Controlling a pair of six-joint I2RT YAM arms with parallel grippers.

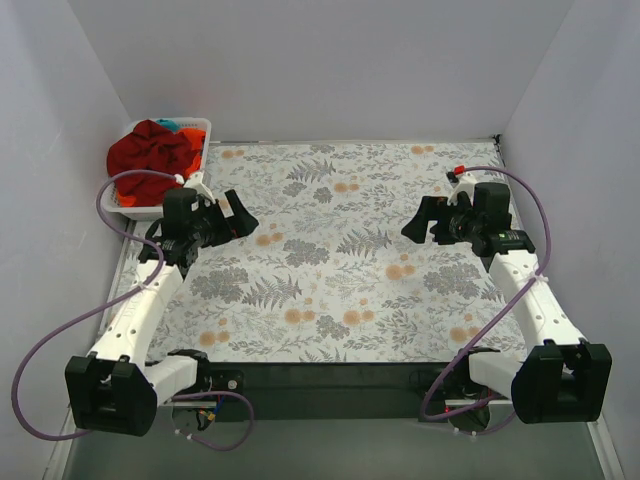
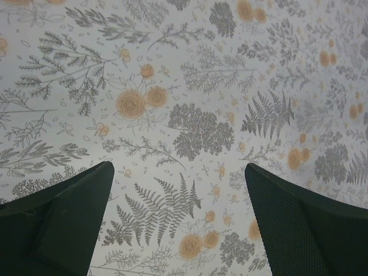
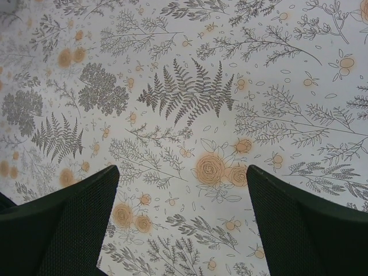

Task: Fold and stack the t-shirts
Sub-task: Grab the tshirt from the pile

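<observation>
Left gripper [image 1: 240, 218], mid left of frame: jaws wide, nothing between them, hanging over the tablecloth [image 1: 330, 290]. Right gripper [image 1: 415, 225], mid right: likewise wide and empty, facing inward. Judged: both poised before the first pick. The cloth's centre gives folding room; walls hem the left, right and far edges. All t-shirts sit in the white basket [image 1: 203, 128], upper left: dark red shirt [image 1: 148, 155] heaped on top, orange shirt [image 1: 192, 158] and teal shirt [image 1: 168, 122] peeking out. The left arm is nearer.
</observation>
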